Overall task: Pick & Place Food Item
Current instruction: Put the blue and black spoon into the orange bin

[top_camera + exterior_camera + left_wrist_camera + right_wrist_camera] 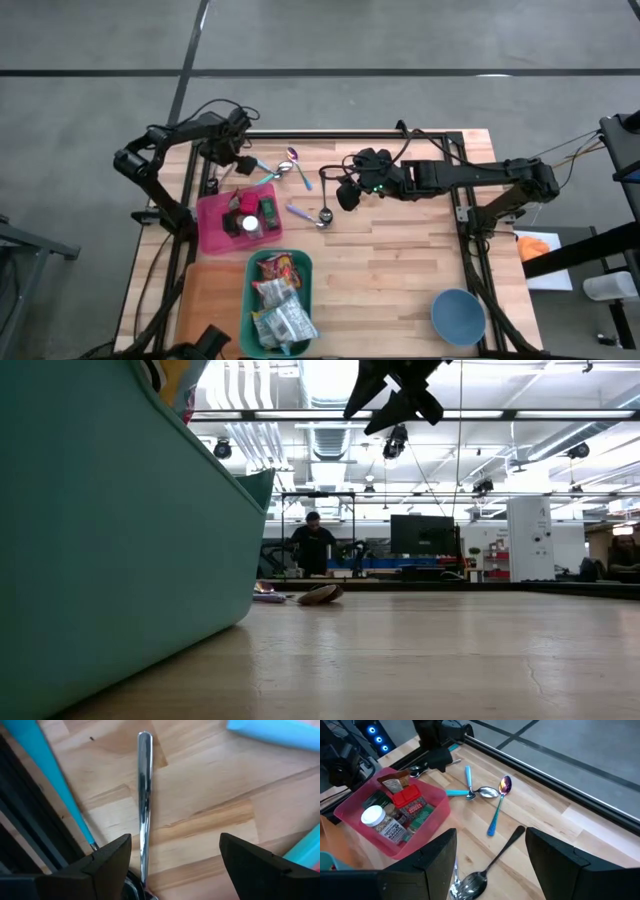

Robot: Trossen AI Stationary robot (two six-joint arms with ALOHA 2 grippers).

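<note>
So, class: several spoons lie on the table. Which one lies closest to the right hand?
The dark-handled spoon, lying just below the right hand. The blue-handled spoons lie farther off, toward the pink bin.

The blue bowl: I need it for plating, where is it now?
In the high view the blue bowl sits alone near the table's front right corner, far from the teal bin and pink bin.

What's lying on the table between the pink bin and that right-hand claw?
Seen from above, a dark-handled metal spoon lies on the wood between the pink bin and the right gripper; the right wrist view shows it just ahead of the open fingers.
</note>
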